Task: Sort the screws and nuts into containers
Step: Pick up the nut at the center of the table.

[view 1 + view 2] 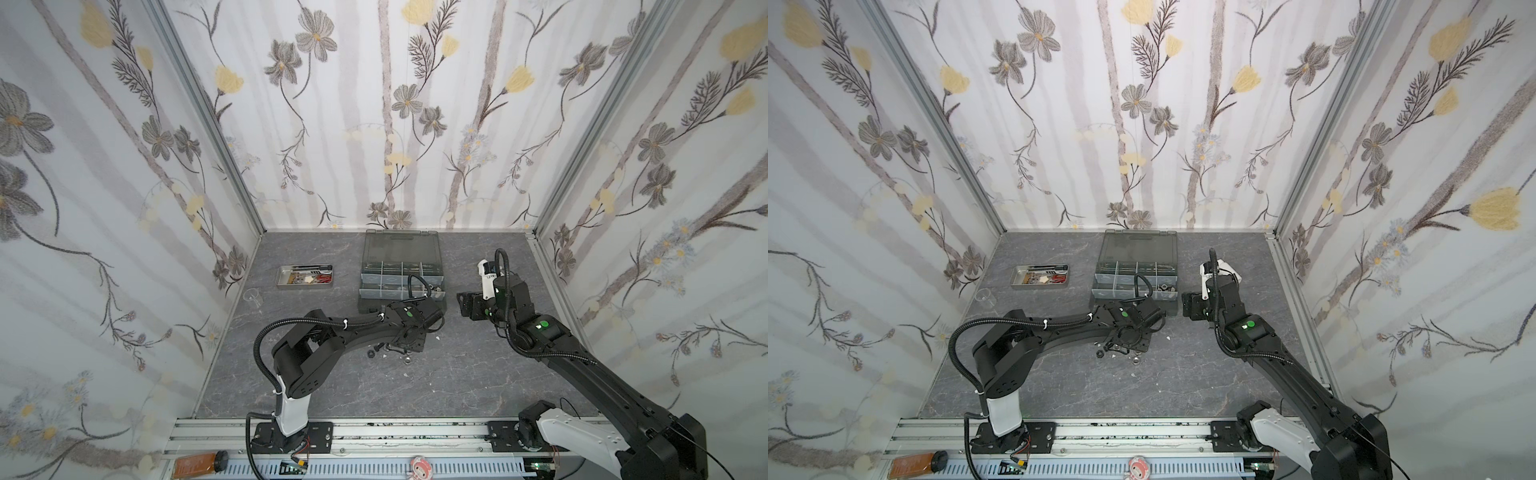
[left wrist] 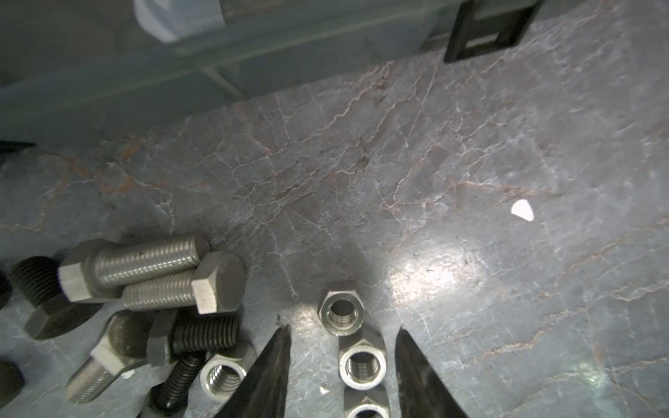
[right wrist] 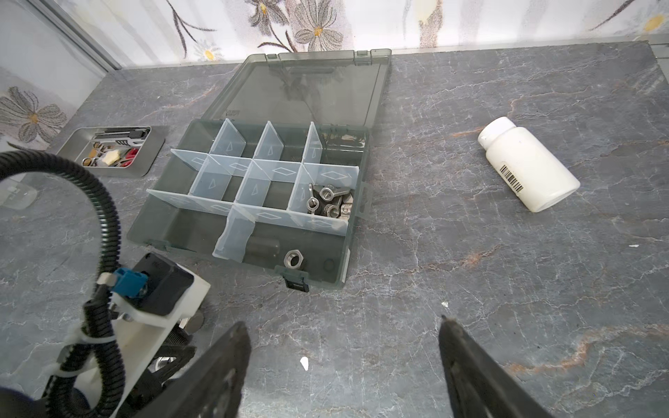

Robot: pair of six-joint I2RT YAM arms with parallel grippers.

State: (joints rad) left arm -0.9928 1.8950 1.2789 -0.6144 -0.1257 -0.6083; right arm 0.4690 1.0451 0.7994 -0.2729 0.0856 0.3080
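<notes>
In the left wrist view, my left gripper [image 2: 344, 330] stands open over the table, its fingertips on either side of a row of silver nuts [image 2: 362, 363], with a gap on each side. Beside them lie silver hex screws [image 2: 144, 260] and black screws [image 2: 202, 336]. The containers are compartments of the dark grey organizer box [image 3: 181, 224]. One holds wing nuts [image 3: 327, 201], and a front one holds a single silver nut [image 3: 294, 258]. My right gripper [image 3: 344, 322] hovers wide open and empty to the right of the box. Both top views show the left gripper [image 1: 409, 343] over the pile.
The box's smoky lid [image 1: 401, 247] lies open toward the back wall. A steel tray [image 1: 305, 276] with tools and a clear cup [image 1: 252, 296] sit at the left. A white bottle [image 3: 528, 164] lies to the right of the box. A white fleck [image 3: 304, 363] lies on the table.
</notes>
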